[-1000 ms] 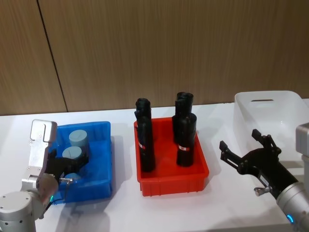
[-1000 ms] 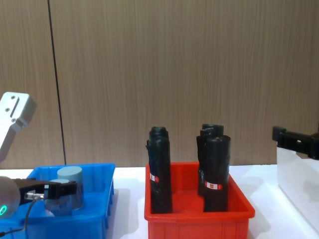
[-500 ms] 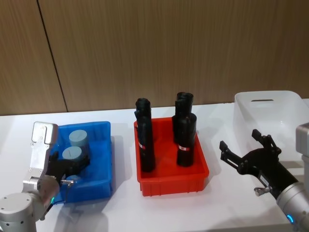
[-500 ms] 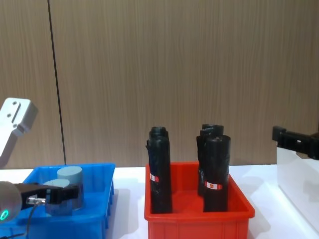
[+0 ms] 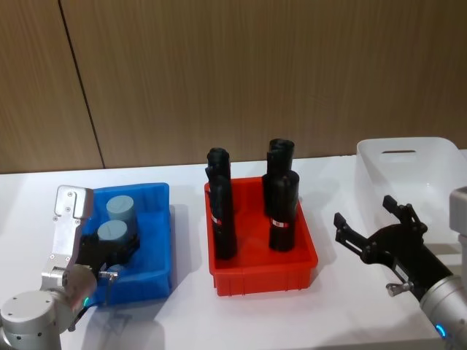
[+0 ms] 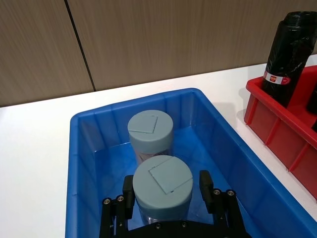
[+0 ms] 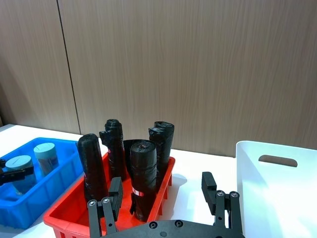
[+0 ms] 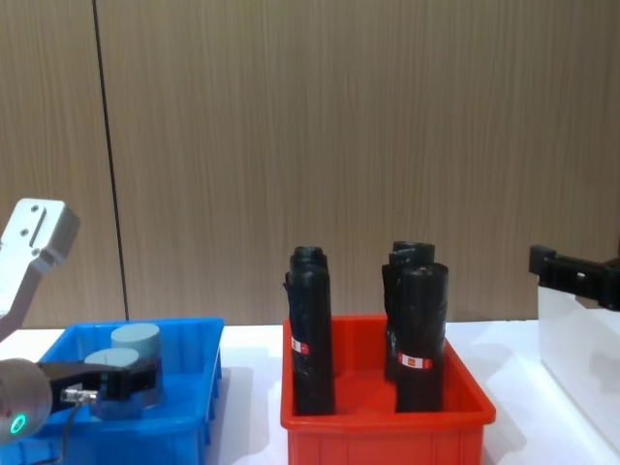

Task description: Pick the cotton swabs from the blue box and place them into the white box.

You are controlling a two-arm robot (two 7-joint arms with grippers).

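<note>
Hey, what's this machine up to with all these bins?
A two-armed robot is moving cotton swab tubs from the blue box to the white box. Its left gripper is down in the blue box with open fingers either side of the nearer tub, not clamped yet. A second tub stands behind. The right gripper hovers open above the table beside the white box. The red bin of black rolls in between is untouched.
</note>
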